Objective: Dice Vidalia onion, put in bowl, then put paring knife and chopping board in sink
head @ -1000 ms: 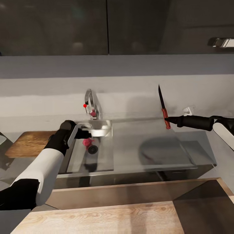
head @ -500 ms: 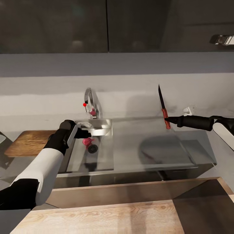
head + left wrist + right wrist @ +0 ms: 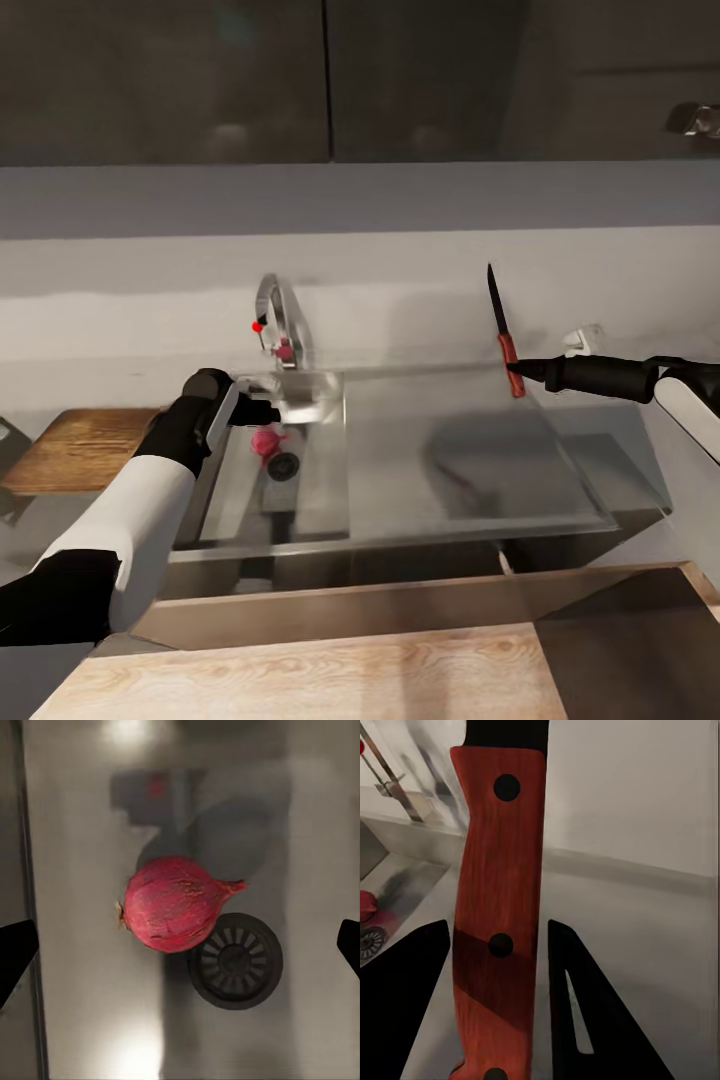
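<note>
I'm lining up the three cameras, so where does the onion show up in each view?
Head view: the onion lies in the sink, just behind the drain.
Left wrist view: onion near centre, partly over the drain.
Right wrist view: a red sliver at the edge.
Shared landmark: the drain.

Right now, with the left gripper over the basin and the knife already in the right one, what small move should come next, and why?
Probably lower the left gripper straight down and close on the onion. Its fingers are spread wide, the onion lies between them on the sink floor beside the drain, not yet touched. The right gripper holds the paring knife upright, clear of the basin.
</note>
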Motion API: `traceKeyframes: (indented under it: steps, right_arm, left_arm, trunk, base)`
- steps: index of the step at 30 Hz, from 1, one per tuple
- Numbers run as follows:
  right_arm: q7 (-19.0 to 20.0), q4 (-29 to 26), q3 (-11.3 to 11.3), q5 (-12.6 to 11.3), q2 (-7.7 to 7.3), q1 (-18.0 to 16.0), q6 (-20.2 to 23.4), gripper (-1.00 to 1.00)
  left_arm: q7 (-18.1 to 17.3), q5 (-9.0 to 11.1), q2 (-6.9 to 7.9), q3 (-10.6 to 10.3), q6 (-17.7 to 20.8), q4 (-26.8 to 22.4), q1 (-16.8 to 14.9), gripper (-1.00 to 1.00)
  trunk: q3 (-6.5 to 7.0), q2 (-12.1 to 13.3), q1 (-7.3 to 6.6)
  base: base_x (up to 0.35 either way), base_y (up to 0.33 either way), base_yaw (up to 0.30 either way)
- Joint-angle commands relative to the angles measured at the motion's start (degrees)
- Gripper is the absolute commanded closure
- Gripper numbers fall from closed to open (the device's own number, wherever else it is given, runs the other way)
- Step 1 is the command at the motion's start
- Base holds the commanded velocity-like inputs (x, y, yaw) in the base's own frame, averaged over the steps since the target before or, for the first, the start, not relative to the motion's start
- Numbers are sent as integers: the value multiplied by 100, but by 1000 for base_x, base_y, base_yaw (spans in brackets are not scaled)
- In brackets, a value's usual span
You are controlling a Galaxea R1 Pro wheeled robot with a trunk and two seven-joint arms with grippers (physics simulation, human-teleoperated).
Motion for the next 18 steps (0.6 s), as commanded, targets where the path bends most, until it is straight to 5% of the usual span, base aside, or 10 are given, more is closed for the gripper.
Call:
traceKeyframes:
  steps: [1, 8, 18]
  right_arm:
    - [-5, 0, 12, -34, -7, -10, 23, 100]
    - [-5, 0, 12, -34, -6, -10, 23, 100]
    - [-5, 0, 12, -34, -5, -10, 23, 100]
  left_arm:
    - [-14, -5, 2, -6, 23, -4, -5, -100]
    - [-14, -5, 1, -14, 28, -4, -5, -100]
    - [-14, -5, 19, -343, 25, 169, -5, -100]
  trunk:
    - [-11, -11, 7]
    - [-11, -11, 7]
    - [-69, -11, 7]
  base:
    - [309, 0, 0]
    - [308, 0, 0]
    - [44, 0, 0]
